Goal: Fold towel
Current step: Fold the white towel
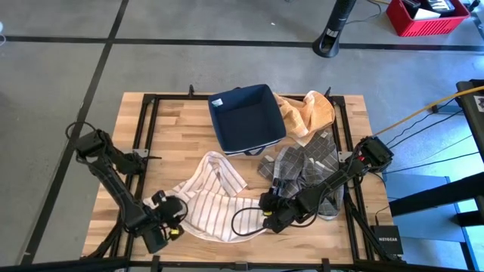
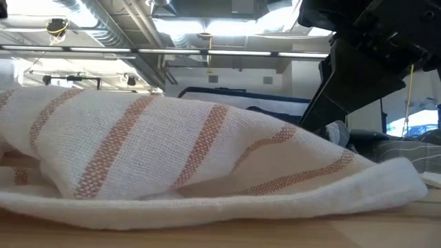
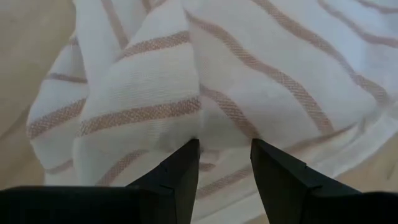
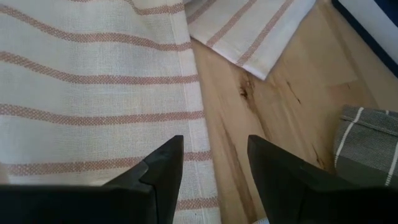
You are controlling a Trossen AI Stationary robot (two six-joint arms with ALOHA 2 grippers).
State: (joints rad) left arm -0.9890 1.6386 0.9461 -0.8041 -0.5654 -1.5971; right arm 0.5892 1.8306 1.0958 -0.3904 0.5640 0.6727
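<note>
Overhead, three towels: striped white towel [image 1: 215, 198] at six o'clock, grey towel [image 1: 302, 168], orange towel [image 1: 308, 113]. Only wrist views show left gripper [image 3: 225, 155] and right gripper [image 4: 214, 152] parted, empty.

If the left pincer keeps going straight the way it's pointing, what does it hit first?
Most likely the striped towel: the left pincer stands open with bunched cloth directly ahead, though depth is hard to judge.

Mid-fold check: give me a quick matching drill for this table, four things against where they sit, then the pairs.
Things:
1. striped towel
2. navy bin
3. orange cloth
4. grey plaid cloth

Places:
A. right of the bin, at the table's far edge
B. under the right arm
C. front centre, between both grippers
D. far centre of the table

Pairs: 1-C, 2-D, 3-A, 4-B
</note>
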